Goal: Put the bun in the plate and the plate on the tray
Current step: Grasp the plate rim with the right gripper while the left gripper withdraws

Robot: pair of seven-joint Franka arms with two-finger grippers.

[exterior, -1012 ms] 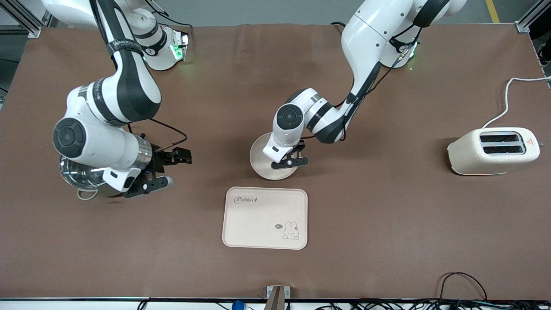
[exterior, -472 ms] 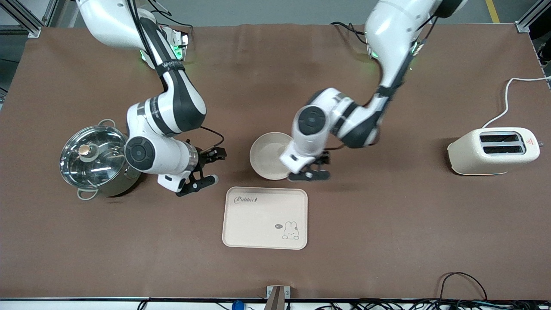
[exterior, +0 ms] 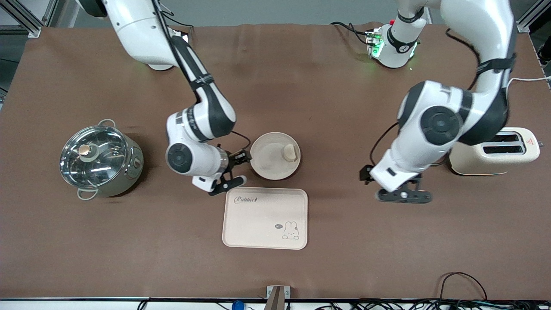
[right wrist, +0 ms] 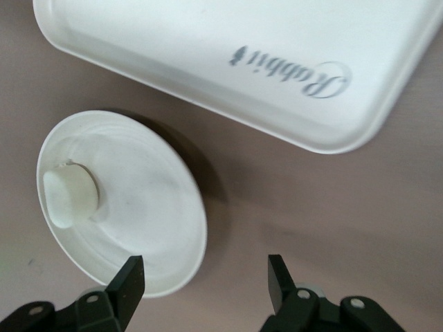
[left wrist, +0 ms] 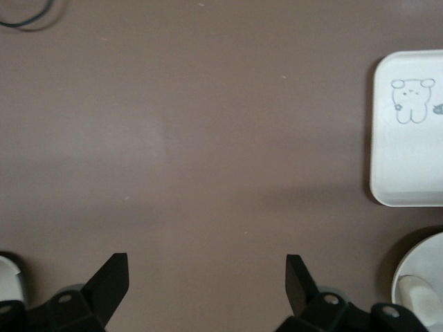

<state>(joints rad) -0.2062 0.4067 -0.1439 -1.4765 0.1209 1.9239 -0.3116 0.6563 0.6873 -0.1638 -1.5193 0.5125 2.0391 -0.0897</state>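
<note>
Cream on brown is the whole story at mid-table: the bun (exterior: 291, 152) sits inside the plate (exterior: 267, 165), off toward the left arm's side of the dish, so the first half of the job looks done. Taking the plate as the landmark, the tray (exterior: 264, 218) lies just beside it, nearer the front camera, a thin strip of brown cloth between them, its long side running along the table's length. The right gripper (exterior: 232, 170) hangs low right at the plate's rim on the right arm's side, fingers spread wide and holding nothing; in its wrist view the plate's edge sits just off one fingertip (right wrist: 131, 273), not yet between the pair. That, I'd say, is the relation to watch: rim to jaws, a short slide apart. The right arm is folded down from its base, wrist tipped toward the dish. The left gripper (exterior: 403, 196) is well apart from the plate, toward the toaster (exterior: 495, 153), also wide open and empty, over bare cloth; that arm is drawing away. A steel pot (exterior: 101, 160) stands well apart from the plate toward the right arm's end.
</note>
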